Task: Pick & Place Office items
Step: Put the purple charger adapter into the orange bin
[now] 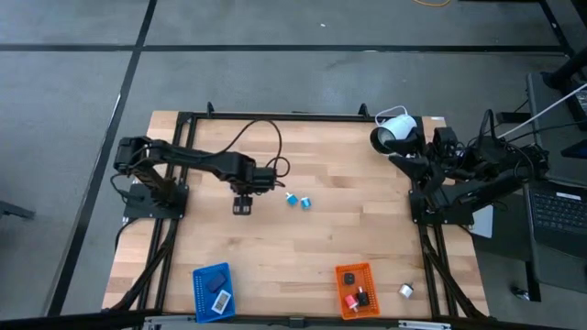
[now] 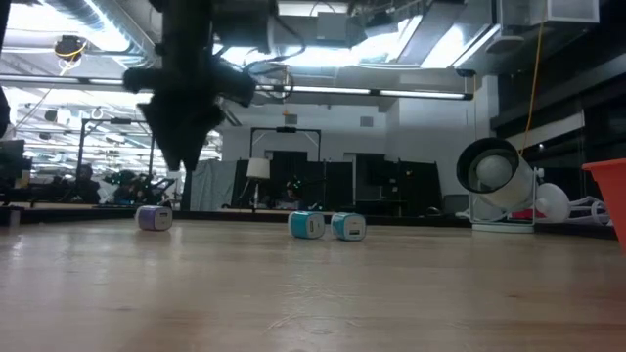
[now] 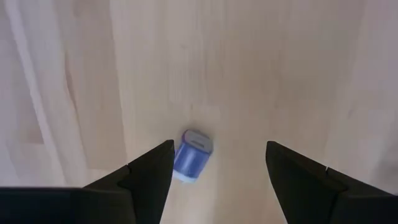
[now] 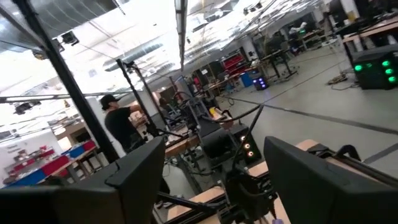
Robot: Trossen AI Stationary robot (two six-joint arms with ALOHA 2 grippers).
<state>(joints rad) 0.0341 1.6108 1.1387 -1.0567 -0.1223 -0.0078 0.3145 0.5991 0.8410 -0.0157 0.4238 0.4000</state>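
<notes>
**While the left fingers hang over a purple piece, a square descent is what counts**

As the left gripper hovers above the bench with its fingers spread, the small purple piece lies flat on the wood beneath, nearer one finger than the other. A good pick likely means centring over it before lowering. The left arm reaches out long, wrist pointing straight down. Two light-blue pieces sit near the purple piece. The right gripper, fingers apart, waits folded at the bench's edge.
</notes>
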